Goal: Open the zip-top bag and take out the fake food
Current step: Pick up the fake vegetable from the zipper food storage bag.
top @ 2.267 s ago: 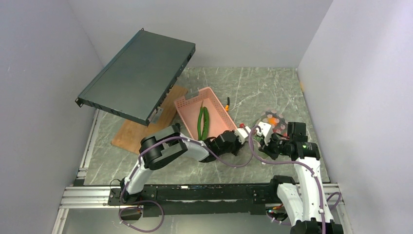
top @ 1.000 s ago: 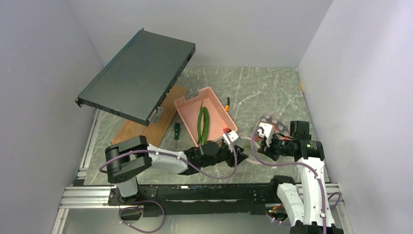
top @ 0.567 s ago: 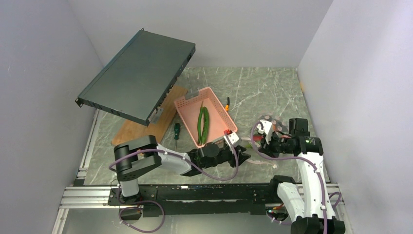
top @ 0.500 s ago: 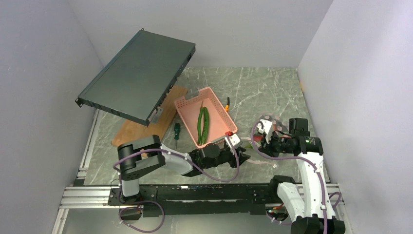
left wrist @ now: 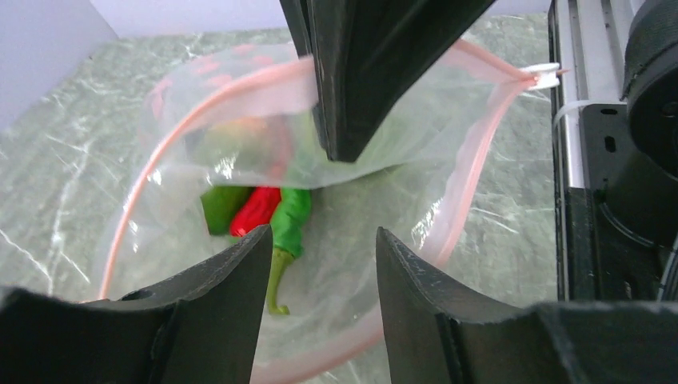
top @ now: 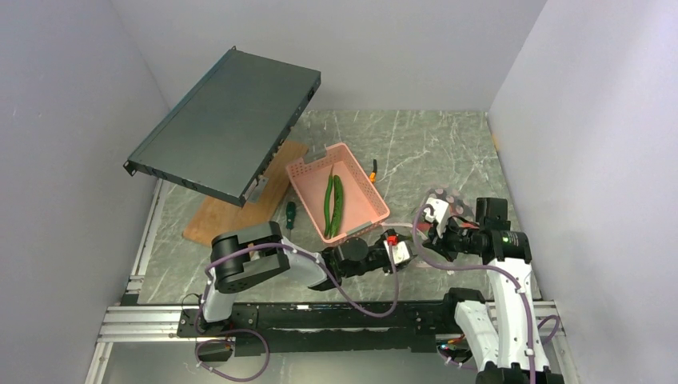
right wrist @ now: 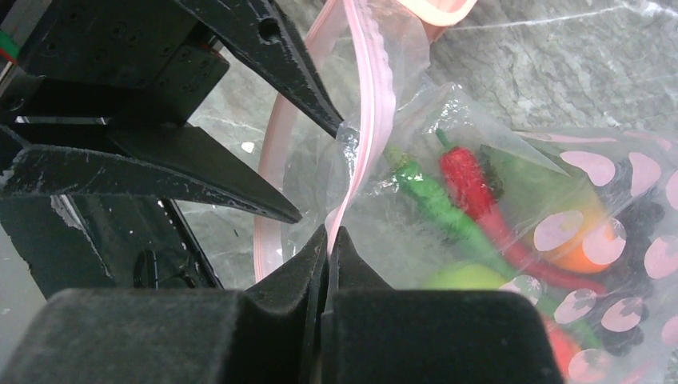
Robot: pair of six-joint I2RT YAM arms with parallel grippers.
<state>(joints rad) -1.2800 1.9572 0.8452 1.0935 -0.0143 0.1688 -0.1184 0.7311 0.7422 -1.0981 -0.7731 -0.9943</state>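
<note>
Right gripper is clamped shut on the pink zip lip of the bag, pinching one side of the mouth and holding it up so the opening gapes. Facing it, the left gripper has its jaws spread with nothing between them, tips right at the bag's mouth; whether they reach inside the rim, I can't tell. Look through the opening and there's the food: a red chilli and a green chilli side by side nearest the mouth, a lime-green apple below them, an orange piece and dark grapes deeper in, behind the pink dots on the plastic. All of that is inside the bag. From above, the bag sits at the right of the marble table, near the pink basket, both grippers meeting at it. Two long green pods lie in the basket. A screwdriver lies just left of the basket, next to a wooden board, and a dark flat case sits tilted over the board.
</note>
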